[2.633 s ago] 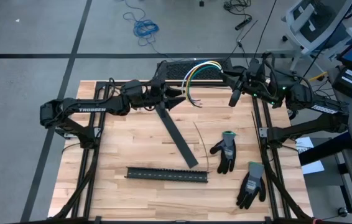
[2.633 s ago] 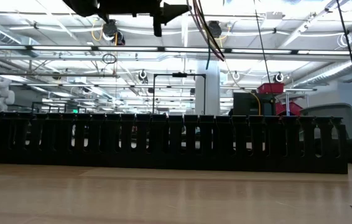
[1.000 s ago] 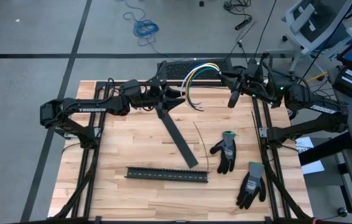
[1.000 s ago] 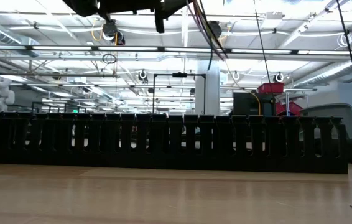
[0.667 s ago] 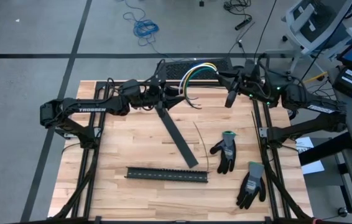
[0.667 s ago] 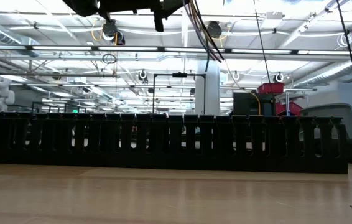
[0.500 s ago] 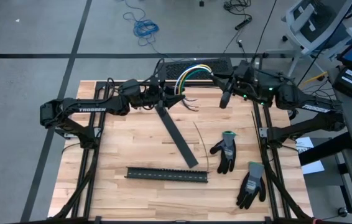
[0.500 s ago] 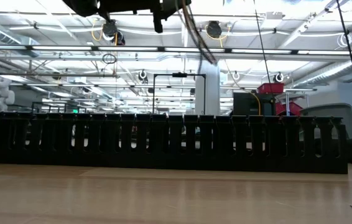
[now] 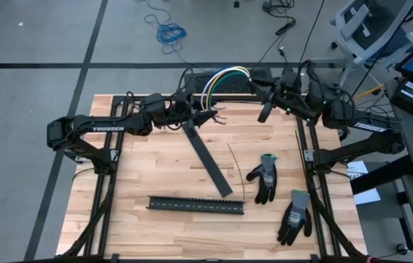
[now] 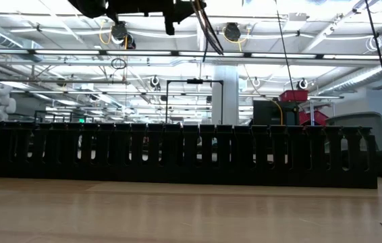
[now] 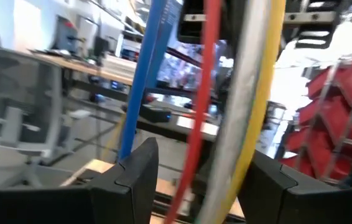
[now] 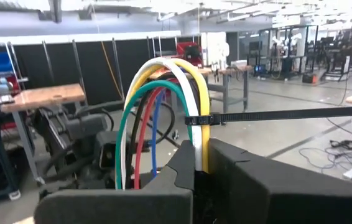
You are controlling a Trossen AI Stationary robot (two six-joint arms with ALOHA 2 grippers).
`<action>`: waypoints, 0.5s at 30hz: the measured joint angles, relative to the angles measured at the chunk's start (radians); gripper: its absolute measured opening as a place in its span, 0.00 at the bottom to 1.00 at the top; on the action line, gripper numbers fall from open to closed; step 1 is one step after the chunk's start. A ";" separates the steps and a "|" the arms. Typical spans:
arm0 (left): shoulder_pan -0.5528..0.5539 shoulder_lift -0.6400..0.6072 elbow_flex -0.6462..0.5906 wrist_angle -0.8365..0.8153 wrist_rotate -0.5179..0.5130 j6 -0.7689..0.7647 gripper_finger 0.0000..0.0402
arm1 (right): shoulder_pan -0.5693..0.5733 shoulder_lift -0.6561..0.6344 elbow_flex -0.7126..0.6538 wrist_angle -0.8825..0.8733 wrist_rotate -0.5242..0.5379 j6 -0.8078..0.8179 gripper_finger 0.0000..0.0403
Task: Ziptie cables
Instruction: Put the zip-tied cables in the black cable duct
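I judge I am mid-tie: my right claw [image 12: 201, 163] is clamped on one end of the cables [image 9: 219, 82], my left claw [image 11: 198, 180] is part open around the other, and they arch between us above the table's [image 9: 155, 168] far edge. A zip tie [image 12: 275, 114] already circles the bundle; next it needs pulling snug. The wires are white, yellow, green, red, blue.

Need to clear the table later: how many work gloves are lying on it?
2. One glove lies on the right half of the table, right of the flat black strip; the other glove lies nearer the front right corner. None seems hidden.
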 joint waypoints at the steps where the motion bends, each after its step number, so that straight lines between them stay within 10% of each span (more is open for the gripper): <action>1: -0.001 0.000 0.000 0.000 -0.017 0.011 0.46 | 0.000 0.000 0.000 0.013 0.000 0.000 0.00; 15: -0.047 0.046 0.000 0.010 -0.111 0.101 0.46 | 0.000 0.000 0.000 0.129 0.005 -0.003 0.00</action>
